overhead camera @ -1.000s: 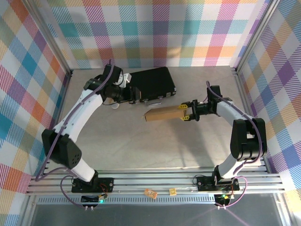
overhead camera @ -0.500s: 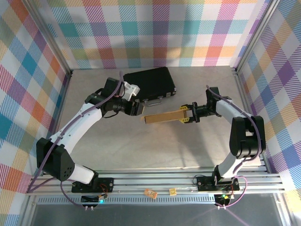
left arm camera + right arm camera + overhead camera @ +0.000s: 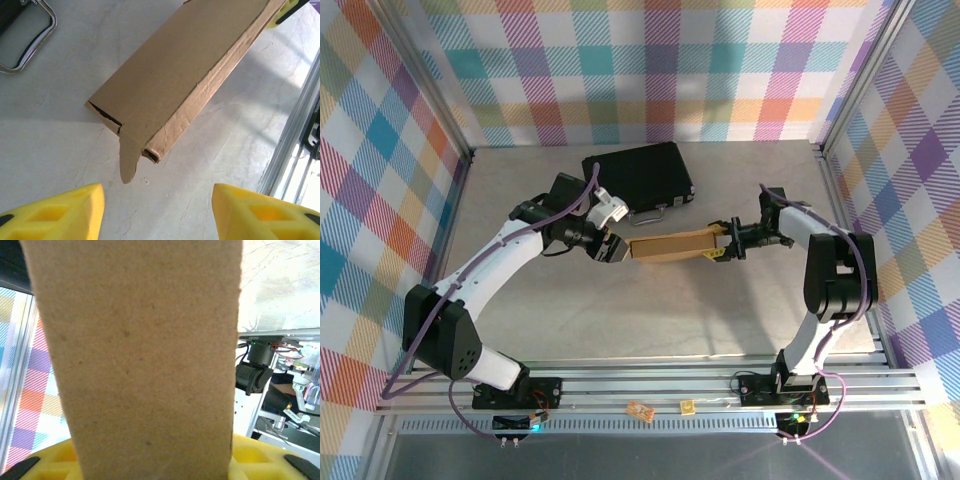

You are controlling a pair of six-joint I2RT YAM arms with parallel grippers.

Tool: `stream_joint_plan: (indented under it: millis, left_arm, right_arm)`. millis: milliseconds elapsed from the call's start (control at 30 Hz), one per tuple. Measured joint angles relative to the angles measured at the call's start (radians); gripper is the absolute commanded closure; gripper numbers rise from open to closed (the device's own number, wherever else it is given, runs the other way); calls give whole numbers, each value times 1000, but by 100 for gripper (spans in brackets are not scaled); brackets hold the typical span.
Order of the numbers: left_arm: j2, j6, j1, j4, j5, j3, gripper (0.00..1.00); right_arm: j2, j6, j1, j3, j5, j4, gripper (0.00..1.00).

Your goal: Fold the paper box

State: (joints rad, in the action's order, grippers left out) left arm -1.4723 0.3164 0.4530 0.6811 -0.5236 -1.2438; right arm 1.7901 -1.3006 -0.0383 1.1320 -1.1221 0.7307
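Gripping box (image 3: 670, 245) by one end with right claw (image 3: 718, 244), stretched over desk (image 3: 620, 310) toward left claw (image 3: 613, 248). Holding left claw apart and empty, just short of box's other end, beside a rounded hanging flap (image 3: 128, 160). Beyond left claw, black case (image 3: 640, 175)
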Motion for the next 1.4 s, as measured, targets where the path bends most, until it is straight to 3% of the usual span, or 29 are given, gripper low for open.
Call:
stream_joint_plan:
  millis: [433,833,1000,1400]
  left_arm:
    - [-135,-17,44,-46,58,-40,53]
    - [-227,-103,72,-55,103,-134,77]
    - [-265,-156,75,-39,137,-189,79]
    - [-320,-232,77,32,195,-285,72]
  right_arm:
    - [49,33,13,37,-17,50,73]
    - [92,0,26,43,-40,29,73]
    - [103,-32,33,50,-42,4,72]
    - [147,-80,33,94,-46,-36,72]
